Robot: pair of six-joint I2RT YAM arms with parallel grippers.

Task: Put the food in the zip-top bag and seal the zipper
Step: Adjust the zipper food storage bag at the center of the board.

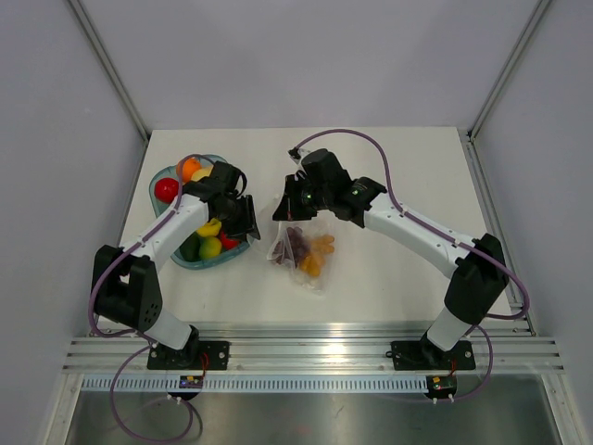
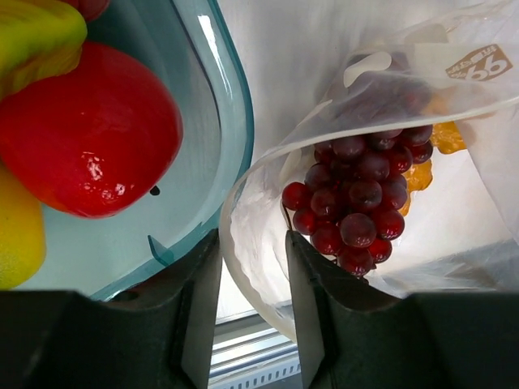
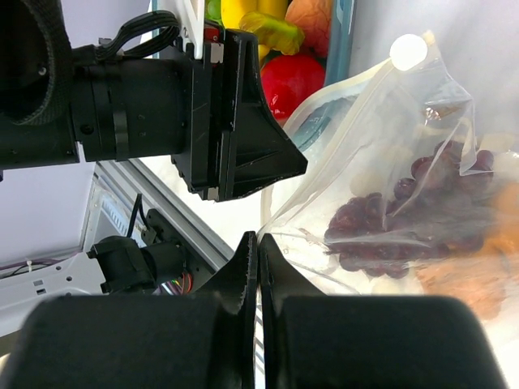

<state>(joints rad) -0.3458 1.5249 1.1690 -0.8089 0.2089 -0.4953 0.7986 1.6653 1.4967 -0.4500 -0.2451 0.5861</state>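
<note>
near the middle of the table, a little toward the near edge, the zip-top bag is found, its mouth lifted and turned toward the left edge. purple grapes and some orange pieces are seen inside it. much of the food is not yet bagged: a red fruit and other pieces are seen in the bowl by the left edge.

the main risk is judged to be the mouth collapsing. one thin edge of film is all that is pinched by the right gripper, so a small slip would let the opening fold shut, or the bag sag and the grapes roll out. the bowl's rim could also be knocked by the left arm, which is close above it.

the right gripper is closed flat on the bag's rim, with no gap between its fingers. the left gripper is reached across the bowl's edge to the bag and is held partly open, with nothing clamped. the mouth band, where the zipper is taken to run, curves down between its fingers, but whether it is touched cannot be told.
</note>
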